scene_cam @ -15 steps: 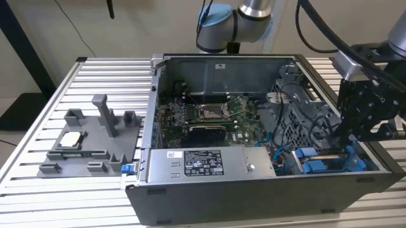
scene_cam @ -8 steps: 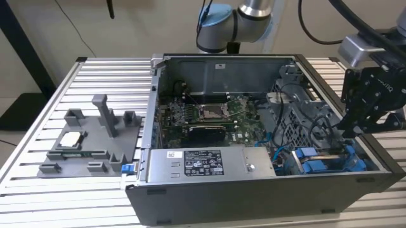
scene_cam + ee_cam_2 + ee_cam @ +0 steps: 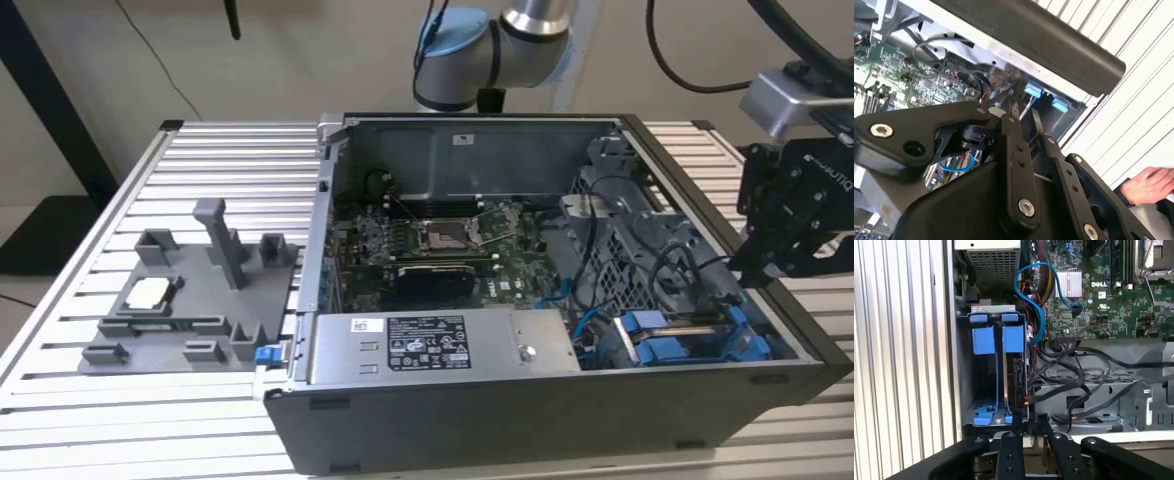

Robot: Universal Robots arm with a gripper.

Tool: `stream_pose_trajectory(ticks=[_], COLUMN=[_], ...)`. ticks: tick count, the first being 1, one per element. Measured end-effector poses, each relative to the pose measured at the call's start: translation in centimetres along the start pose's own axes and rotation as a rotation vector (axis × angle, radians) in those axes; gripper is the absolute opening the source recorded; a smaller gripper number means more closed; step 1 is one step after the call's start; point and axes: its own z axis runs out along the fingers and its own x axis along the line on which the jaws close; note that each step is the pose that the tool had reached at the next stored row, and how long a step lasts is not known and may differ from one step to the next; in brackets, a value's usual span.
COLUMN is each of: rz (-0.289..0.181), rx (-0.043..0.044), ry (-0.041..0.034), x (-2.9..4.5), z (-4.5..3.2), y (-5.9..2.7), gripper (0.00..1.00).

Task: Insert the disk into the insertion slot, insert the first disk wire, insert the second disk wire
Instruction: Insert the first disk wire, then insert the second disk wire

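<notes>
Black gripper (image 3: pixel 1029 427): hangs at the case rim, right over the drive-bay corner. Open or closed, can't tell from here.
Nearest thing: thin black wire (image 3: pixel 1026 407) w/ a small red spot, lying along the disk's edge and ending just beside the gripper. Touching or not, can't tell.
Disk (image 3: pixel 1017 375): seated in the insertion slot (image 3: pixel 965 370), dark edge showing, clipped in a bright blue frame w/ handle tabs (image 3: pixel 1014 339).
Second blue frame (image 3: pixel 983 339): in the same bay, touching side by side w/ the first.
Bay position: at the exterior view's lower right corner of the case (image 3: pixel 534 420), just beside the power supply (image 3: pixel 427 345), a grey box w/ white stickers.
Cables: a blue cable (image 3: pixel 1026 285) loops from near the bay over to the motherboard (image 3: pixel 1114 300). A bundle of black wires (image 3: pixel 1079 365) crosses the metal cage next to the slot.
Arm (image 3: pixel 514 25): base behind the case, on the far side.
Fixture tray (image 3: pixel 187 300): grey plastic w/ upright posts, on the exterior view's left, well apart from the gripper.
Table (image 3: pixel 240 160): slatted aluminium, carries both case and tray.
Person: a hand (image 3: pixel 1149 185) rests near the table edge, in the second wrist view.
</notes>
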Motion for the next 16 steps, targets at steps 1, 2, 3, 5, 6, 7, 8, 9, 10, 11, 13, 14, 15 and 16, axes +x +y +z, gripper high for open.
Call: stream_pose_trajectory(ticks=[1, 2, 3, 5, 6, 7, 8, 9, 10, 11, 13, 14, 15, 16], rz=[0.000, 0.000, 0.000, 0.000, 0.000, 0.000, 0.000, 0.000, 0.001, 0.001, 0.002, 0.002, 0.002, 0.002], rx=[-0.0005, -0.0009, -0.0018, -0.0034, -0.0041, -0.0051, -0.0072, -0.0110, -0.0145, -0.0182, -0.0301, -0.0346, -0.0376, -0.0398], ry=[-0.0026, -0.0083, -0.0166, -0.0337, -0.0415, -0.0483, -0.0523, -0.0532, -0.0542, -0.0551, -0.0550, -0.0563, -0.0616, -0.0717], x=[-0.02, -0.03, -0.04, -0.05, -0.06, -0.06, -0.06, -0.02, 0.02, 0.08, 0.25, 0.31, 0.34, 0.38], z=[0.00, 0.00, 0.02, 0.05, 0.07, 0.09, 0.16, 0.23, 0.31, 0.38, 0.46, 0.50, 0.52, 0.52], y=[-0.20, -0.36, -0.50, -0.77, -0.92, -1.05, -1.22, -1.36, -1.45, -1.49, -1.53, -1.53, -1.53, -1.53], gripper=[0.27, 0.27, 0.27, 0.27, 0.27, 0.27, 0.27, 0.27, 0.27, 0.27, 0.27, 0.27, 0.27, 0.27])
